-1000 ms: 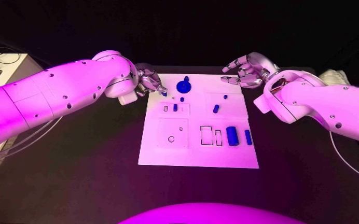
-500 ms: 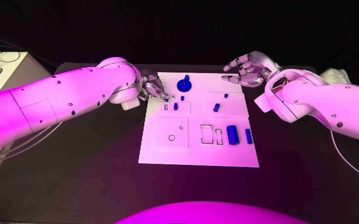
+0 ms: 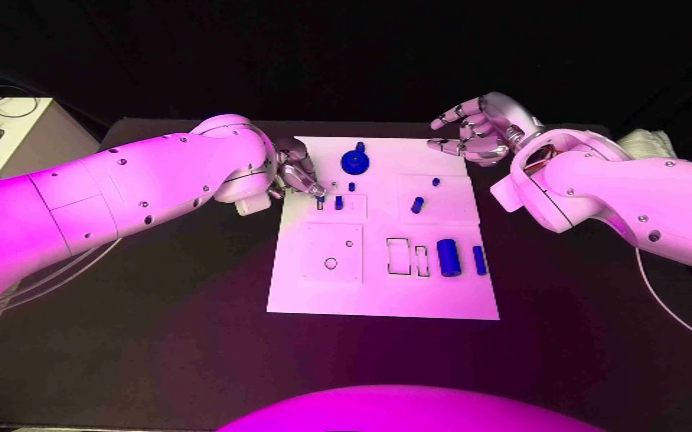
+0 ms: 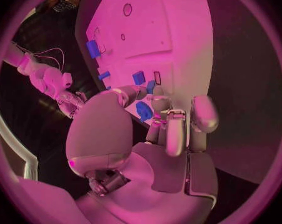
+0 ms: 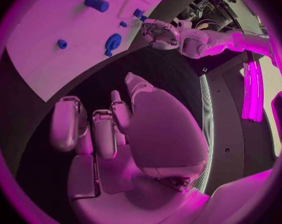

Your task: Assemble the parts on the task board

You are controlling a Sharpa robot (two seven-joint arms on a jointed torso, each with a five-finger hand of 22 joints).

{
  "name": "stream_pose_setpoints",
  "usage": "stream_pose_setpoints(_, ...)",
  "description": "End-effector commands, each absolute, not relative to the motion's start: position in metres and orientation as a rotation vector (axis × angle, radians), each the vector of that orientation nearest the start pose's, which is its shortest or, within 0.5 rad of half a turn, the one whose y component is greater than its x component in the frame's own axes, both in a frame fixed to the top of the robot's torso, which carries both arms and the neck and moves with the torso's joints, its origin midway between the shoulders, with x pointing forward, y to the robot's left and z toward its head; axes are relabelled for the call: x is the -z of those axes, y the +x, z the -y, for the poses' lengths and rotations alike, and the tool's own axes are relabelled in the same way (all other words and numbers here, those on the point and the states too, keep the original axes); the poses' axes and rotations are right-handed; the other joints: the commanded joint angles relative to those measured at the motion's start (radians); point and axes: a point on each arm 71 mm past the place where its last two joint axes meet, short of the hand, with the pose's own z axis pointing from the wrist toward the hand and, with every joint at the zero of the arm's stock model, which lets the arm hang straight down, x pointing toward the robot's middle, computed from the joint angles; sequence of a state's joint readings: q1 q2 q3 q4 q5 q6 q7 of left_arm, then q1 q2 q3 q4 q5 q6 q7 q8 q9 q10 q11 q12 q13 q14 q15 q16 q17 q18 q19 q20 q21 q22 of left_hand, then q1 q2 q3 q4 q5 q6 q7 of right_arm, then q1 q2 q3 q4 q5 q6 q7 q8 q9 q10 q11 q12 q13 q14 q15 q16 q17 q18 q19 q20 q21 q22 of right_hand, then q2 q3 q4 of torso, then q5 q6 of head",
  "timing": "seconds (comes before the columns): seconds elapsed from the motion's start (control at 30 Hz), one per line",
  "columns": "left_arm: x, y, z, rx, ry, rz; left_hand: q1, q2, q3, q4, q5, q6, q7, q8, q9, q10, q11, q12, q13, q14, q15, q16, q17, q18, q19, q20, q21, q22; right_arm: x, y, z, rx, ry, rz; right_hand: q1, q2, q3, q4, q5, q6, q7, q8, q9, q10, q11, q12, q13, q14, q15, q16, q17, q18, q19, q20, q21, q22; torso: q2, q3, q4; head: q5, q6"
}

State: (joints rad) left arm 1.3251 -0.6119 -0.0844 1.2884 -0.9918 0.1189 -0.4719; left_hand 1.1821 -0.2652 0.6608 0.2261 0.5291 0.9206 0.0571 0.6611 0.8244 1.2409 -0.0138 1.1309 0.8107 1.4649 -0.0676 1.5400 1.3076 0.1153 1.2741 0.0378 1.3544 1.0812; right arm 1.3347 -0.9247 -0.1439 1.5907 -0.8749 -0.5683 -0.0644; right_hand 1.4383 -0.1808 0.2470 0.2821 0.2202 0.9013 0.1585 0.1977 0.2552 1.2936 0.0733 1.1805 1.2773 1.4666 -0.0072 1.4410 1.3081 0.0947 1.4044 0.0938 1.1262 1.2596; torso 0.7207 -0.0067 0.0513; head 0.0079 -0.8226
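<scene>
Left hand (image 3: 299, 174) hides the task board (image 3: 382, 292) corner — grip unclear.

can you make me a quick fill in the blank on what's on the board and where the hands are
1. The task board is ____ in outline.
2. The left hand is over the board's ____ edge.
3. The round blue part lies nearer the board's ____ edge.
4. The right hand holds ____.

Missing words: rectangular; left; far; nothing
</scene>
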Motion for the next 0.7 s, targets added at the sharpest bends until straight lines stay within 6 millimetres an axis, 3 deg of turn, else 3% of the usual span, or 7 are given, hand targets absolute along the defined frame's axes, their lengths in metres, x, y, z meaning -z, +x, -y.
stream_pose_setpoints(0.03,0.1925,0.5306,-0.1623,0.466,-0.155,-2.288,0.001,0.013,0.209,-0.216,0.003,0.008,0.002,0.001,0.001,0.006,-0.004,0.005,0.001,0.088,-0.008,0.004,0.201,-0.011,0.008,-0.001,0.007,0.001,0.1443,0.4885,0.2395,-0.840,0.444,-1.486,-0.001,-0.016,0.021,0.001,0.005,-0.012,-0.003,0.008,-0.001,-0.098,-0.004,-0.177,-0.136,0.003,-0.004,-0.109,-0.055,0.036,-0.060,-0.004,-0.205,-0.138,0.000,-0.0002,-0.0013,0.001,-0.003)
stream_pose_setpoints(0.17,0.1935,0.5297,-0.1623,0.458,-0.139,-2.304,0.001,0.013,0.209,-0.216,0.003,0.008,0.002,0.001,0.001,0.005,-0.004,0.005,0.000,0.088,-0.008,0.005,0.202,-0.011,0.008,-0.001,0.007,0.002,0.1431,0.4894,0.2416,-0.846,0.461,-1.460,-0.004,-0.024,0.046,0.003,0.006,-0.020,-0.002,0.013,0.000,-0.198,-0.005,-0.388,-0.321,-0.041,-0.006,-0.257,-0.192,0.069,-0.112,-0.007,-0.443,-0.310,0.000,0.0003,-0.0006,0.000,-0.004)
stream_pose_setpoints(0.2,0.1938,0.5295,-0.1623,0.456,-0.134,-2.308,0.001,0.013,0.209,-0.216,0.003,0.008,0.002,0.001,0.001,0.005,-0.004,0.005,0.000,0.088,-0.008,0.005,0.202,-0.011,0.008,-0.001,0.007,0.002,0.1429,0.4898,0.2424,-0.849,0.471,-1.453,-0.003,-0.026,0.057,0.003,0.007,-0.023,0.000,0.014,0.001,-0.240,-0.004,-0.465,-0.386,-0.080,-0.003,-0.358,-0.283,0.088,-0.153,-0.005,-0.586,-0.413,0.000,0.0003,-0.0005,0.000,-0.004)
stream_pose_setpoints(0.3,0.1943,0.5291,-0.1621,0.451,-0.126,-2.316,0.001,0.013,0.209,-0.217,0.004,0.009,0.002,0.001,0.001,0.005,-0.005,0.004,-0.001,0.088,-0.008,0.005,0.203,-0.011,0.008,-0.001,0.008,0.002,0.1429,0.4913,0.2444,-0.863,0.501,-1.439,0.004,-0.037,0.093,0.001,0.010,-0.043,0.011,0.019,0.003,-0.271,0.008,-0.574,-0.495,-0.191,0.009,-0.669,-0.521,0.088,-0.185,0.007,-0.697,-0.502,0.000,-0.0002,-0.0001,-0.003,-0.002)
stream_pose_setpoints(0.43,0.1948,0.5288,-0.1622,0.446,-0.119,-2.324,0.001,0.013,0.209,-0.217,0.004,0.009,0.002,0.001,0.001,0.005,-0.005,0.004,-0.001,0.088,-0.008,0.005,0.203,-0.011,0.008,-0.001,0.008,0.002,0.1432,0.4932,0.2459,-0.880,0.527,-1.429,0.005,-0.046,0.133,-0.003,0.008,-0.063,0.029,0.028,0.007,-0.302,0.030,-0.689,-0.621,-0.239,0.031,-0.815,-0.563,0.086,-0.221,0.027,-0.800,-0.590,0.001,0.0007,-0.0024,-0.001,-0.003)
stream_pose_setpoints(0.57,0.1951,0.5285,-0.1624,0.443,-0.114,-2.330,0.001,0.013,0.210,-0.217,0.004,0.009,0.002,0.001,0.000,0.006,-0.005,0.005,0.002,0.088,-0.009,0.005,0.203,-0.011,0.008,-0.001,0.008,0.002,0.1438,0.4949,0.2473,-0.900,0.552,-1.424,-0.005,-0.057,0.171,-0.009,0.009,-0.076,0.049,0.043,0.013,-0.323,0.060,-0.820,-0.802,-0.333,0.068,-1.014,-0.637,0.082,-0.294,0.063,-0.935,-0.714,0.000,0.0007,-0.0017,-0.002,-0.003)
stream_pose_setpoints(0.7,0.1955,0.5284,-0.1624,0.439,-0.109,-2.337,0.001,0.013,0.210,-0.217,0.004,0.009,0.002,0.001,0.000,0.006,-0.005,0.005,0.002,0.088,-0.009,0.005,0.203,-0.011,0.008,-0.001,0.008,0.002,0.1441,0.4963,0.2485,-0.921,0.574,-1.417,-0.020,-0.064,0.205,-0.029,0.010,-0.090,0.069,0.043,0.010,-0.302,0.089,-0.920,-0.992,-0.446,0.120,-1.215,-0.776,0.089,-0.396,0.127,-1.064,-0.885,0.000,0.0006,-0.0006,-0.003,-0.005)
